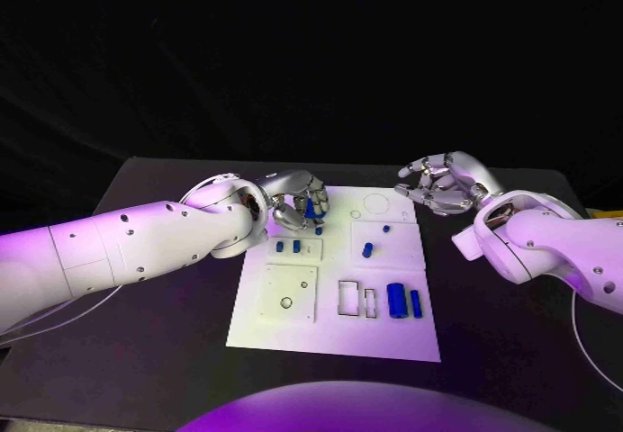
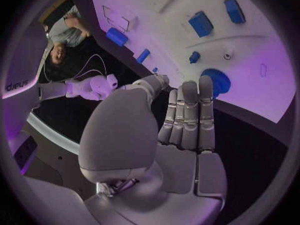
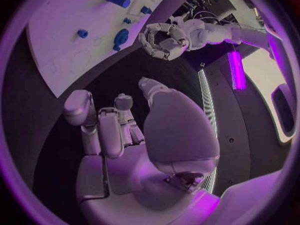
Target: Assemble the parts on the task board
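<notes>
On white flat task board (image 1: 279,324), blue cylindrical parts (image 1: 394,303).

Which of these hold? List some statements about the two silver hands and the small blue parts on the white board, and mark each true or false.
1. The silver right hand hangs over the black table, just off the far right corner of the white rectangular task board. True.
2. The right hand holds a blue part. False: its fingers are curled in with nothing in them.
3. Two oblong blue parts lie side by side near the board's near right corner. True.
4. The silver left hand rests at the board's near edge. False: it is at the board's far left corner.
</notes>
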Controlling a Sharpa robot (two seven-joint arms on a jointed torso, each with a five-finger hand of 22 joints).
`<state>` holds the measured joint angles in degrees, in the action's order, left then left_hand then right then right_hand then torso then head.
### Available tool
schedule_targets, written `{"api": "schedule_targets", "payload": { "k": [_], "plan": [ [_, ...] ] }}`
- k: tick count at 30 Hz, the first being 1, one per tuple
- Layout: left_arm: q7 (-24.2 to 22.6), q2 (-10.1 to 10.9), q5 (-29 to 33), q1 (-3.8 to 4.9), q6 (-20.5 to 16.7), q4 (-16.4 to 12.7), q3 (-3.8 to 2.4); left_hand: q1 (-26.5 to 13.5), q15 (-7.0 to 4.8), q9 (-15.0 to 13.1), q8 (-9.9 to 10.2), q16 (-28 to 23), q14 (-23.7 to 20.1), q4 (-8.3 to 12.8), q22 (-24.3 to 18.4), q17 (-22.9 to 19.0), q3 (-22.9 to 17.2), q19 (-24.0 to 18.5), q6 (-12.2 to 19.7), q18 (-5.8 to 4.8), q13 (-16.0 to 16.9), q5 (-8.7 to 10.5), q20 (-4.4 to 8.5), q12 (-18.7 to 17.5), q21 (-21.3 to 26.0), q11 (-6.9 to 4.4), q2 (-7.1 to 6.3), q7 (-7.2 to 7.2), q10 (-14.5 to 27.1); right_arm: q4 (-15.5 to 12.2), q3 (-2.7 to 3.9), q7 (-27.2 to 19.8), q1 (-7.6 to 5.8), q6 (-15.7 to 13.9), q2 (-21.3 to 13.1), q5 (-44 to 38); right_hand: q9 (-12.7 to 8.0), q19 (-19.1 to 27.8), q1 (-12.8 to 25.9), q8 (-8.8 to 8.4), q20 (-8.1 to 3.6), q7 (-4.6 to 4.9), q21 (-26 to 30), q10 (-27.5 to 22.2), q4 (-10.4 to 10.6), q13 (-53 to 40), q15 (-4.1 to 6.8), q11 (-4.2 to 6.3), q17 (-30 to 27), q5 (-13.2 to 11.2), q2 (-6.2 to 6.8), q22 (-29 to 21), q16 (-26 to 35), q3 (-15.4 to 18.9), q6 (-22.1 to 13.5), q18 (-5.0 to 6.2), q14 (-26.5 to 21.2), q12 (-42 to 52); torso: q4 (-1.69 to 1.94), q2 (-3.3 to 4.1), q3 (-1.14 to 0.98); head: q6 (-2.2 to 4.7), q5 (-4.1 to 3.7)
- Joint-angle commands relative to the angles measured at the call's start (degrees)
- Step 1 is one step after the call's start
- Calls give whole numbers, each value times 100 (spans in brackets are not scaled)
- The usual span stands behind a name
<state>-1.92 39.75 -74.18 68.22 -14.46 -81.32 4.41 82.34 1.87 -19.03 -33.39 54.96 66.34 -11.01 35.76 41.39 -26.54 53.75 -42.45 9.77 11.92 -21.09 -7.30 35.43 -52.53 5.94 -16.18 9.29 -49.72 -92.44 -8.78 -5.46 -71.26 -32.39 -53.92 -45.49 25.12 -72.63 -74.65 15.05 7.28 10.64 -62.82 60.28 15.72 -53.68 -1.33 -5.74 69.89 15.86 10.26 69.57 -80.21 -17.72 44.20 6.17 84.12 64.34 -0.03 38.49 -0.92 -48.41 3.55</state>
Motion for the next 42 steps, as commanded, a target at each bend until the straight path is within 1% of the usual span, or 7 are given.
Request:
{"api": "schedule_targets", "payload": {
  "k": [1, 4, 8, 14, 25, 33, 42],
  "plan": [
    [-41, -86, -800, -7, 194, 72, 7, -29, -6, 66, 67, 111, 78, -8, 24, -13, 86, 52, -50, 71, -71, 34, -14, -61, -13, 6, -19, -4, 62, -9, 0, -21, 5, 74, 3, -36, 9, 48, 21, 31, 10, -8, 18, -53, 35, 5, -4, 3, -5, 32, -36, -5, 26, 12, -36, 44, -52, -34, -7, -2, -2, 1, -1],
    [101, -154, -976, -10, 369, 139, 15, -24, -4, 130, 125, 281, 151, -14, 64, -15, 153, 115, -90, 73, -140, 30, -17, -108, -78, 10, -9, -13, 76, -10, 0, -21, 6, 73, 3, -36, 9, 48, 21, 31, 10, -8, 18, -53, 35, 5, -4, 3, -5, 32, -36, -5, 26, 12, -36, 44, -52, -34, -9, -3, -4, -1, -2],
    [232, -220, -1127, -11, 556, 216, 18, -4, 5, 198, 203, 591, 299, -25, 121, 183, 203, 172, -87, 73, -216, 25, -20, -166, -168, 22, -1, -4, 104, -12, 0, -21, 6, 71, 5, -36, 9, 48, 21, 31, 10, -8, 18, -53, 35, 5, -4, 3, -5, 32, -36, -5, 26, 12, -36, 44, -52, -34, 0, -6, -7, -7, -14],
    [356, -322, -1246, -14, 787, 333, 19, 13, 13, 260, 262, 948, 464, -52, 200, 430, 251, 211, -118, 72, -292, 24, -28, -208, -282, 31, 14, 7, 100, -12, 0, -23, 6, 70, 11, -36, 11, 40, 7, 36, 11, -8, 16, -49, 36, -3, -5, 2, 15, 41, -42, 0, 19, 17, -37, 42, -47, -25, -3, -6, -3, -2, -12],
    [426, -489, -1287, -34, 895, 527, 19, 61, 20, 299, 292, 1119, 514, -68, 266, 479, 242, 224, -170, 72, -348, 14, -36, -235, -372, 38, 59, 21, 75, -13, 1, -18, 6, 68, 18, -36, 11, 32, 5, 37, 11, -8, 7, -48, 37, -3, -5, 2, 24, 44, -45, 8, 15, 18, -38, 39, -44, -23, -1, -8, -5, -9, -21],
    [407, -557, -1272, -36, 962, 619, 19, 213, -22, 366, 326, 1546, 746, -35, 860, 803, 64, 539, -422, -16, -453, 12, -15, -268, -860, -12, 152, -29, -179, -11, 1, -17, 6, 74, 33, -36, 12, 34, 5, 38, 11, -8, 12, -44, 40, -8, -5, 2, 29, 46, -51, 5, 12, 19, -38, 40, -42, -17, 5, -8, -10, -15, -25],
    [443, -626, -1228, -55, 1104, 711, 19, 227, -43, 400, 354, 1774, 895, -12, 1180, 1017, 6, 708, -534, -68, -494, 19, 2, -293, -1114, -36, 164, -44, -295, -16, 1, -16, 6, 73, 35, -30, 14, 27, 24, 45, 11, -6, 14, -39, 65, -7, -5, 0, 29, 38, -90, 7, 14, 24, -37, 39, -41, -10, -7, -5, -6, -32, -21]
  ]
}}
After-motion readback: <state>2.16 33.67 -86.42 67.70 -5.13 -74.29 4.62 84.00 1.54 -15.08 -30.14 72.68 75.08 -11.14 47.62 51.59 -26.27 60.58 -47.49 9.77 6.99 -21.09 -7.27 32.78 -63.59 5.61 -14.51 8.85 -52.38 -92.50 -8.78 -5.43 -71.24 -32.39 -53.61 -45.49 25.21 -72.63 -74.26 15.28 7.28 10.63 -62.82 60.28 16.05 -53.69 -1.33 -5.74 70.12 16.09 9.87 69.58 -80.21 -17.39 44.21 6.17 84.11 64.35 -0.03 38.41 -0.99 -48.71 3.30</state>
